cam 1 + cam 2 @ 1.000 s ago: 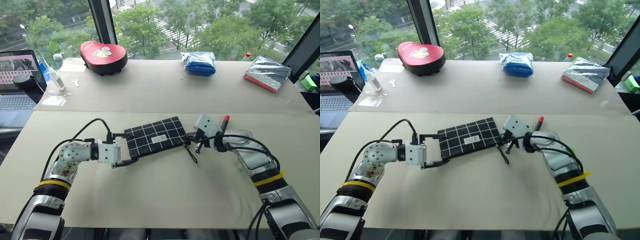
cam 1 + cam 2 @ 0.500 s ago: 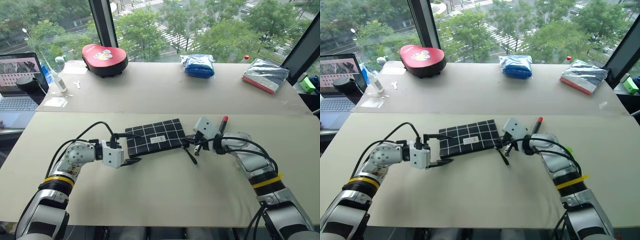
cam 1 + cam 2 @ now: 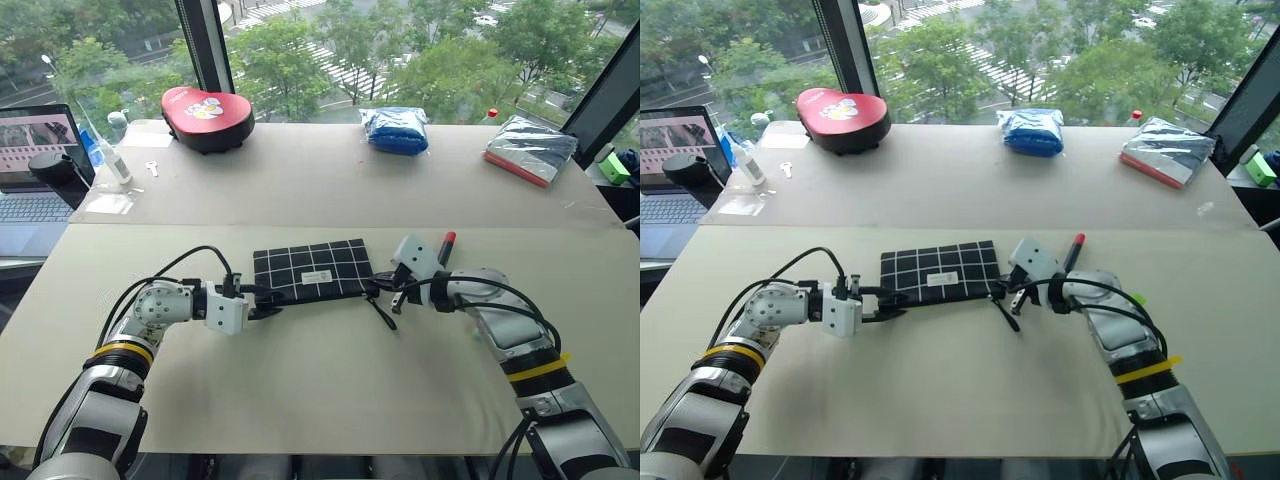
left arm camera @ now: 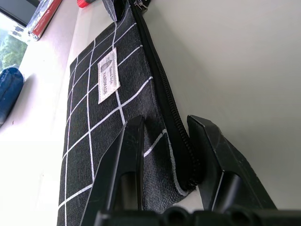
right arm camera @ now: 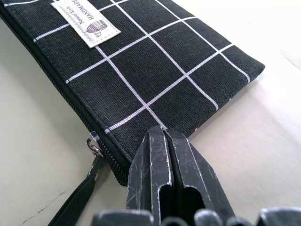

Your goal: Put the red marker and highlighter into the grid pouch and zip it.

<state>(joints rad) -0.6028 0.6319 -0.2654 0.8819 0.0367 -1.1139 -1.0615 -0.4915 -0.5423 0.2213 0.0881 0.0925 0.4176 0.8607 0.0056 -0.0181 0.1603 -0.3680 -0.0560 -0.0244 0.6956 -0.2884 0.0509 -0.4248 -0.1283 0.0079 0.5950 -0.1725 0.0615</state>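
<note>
On the far left of the back worktop I see a laptop [image 3: 32, 150] with its screen lit, a small clear bottle [image 3: 110, 155] beside it, and then the red padded case [image 3: 207, 115] near the window. Closer to me, on the front worktop [image 3: 330, 400], my left gripper [image 3: 268, 302] sits at the left end of the grid pouch [image 3: 312, 270]. From the left wrist view its two fingers [image 4: 127, 155] straddle the pouch's corner at the zipper edge, one on the fabric and one on the zipper side, with a narrow gap between them (I cannot tell whether they actually pinch it yet).

The pouch lies flat in the middle of the front worktop, label [image 3: 317, 277] up, zipper along its near edge. The zipper pull strap [image 3: 384, 312] trails onto the worktop from the pouch's right end.

My right gripper [image 3: 388, 290] is at that right end, fingers pressed fully together, tips at the pouch's corner just beside the zipper pull [image 5: 94, 143]. Whether they clamp any fabric I cannot tell.

Just behind the right gripper, the red marker [image 3: 446, 247] lies on the worktop outside the pouch. Farther back sit a blue cloth bundle [image 3: 397, 128] and, to the right, a plastic-wrapped packet [image 3: 534, 146].
</note>
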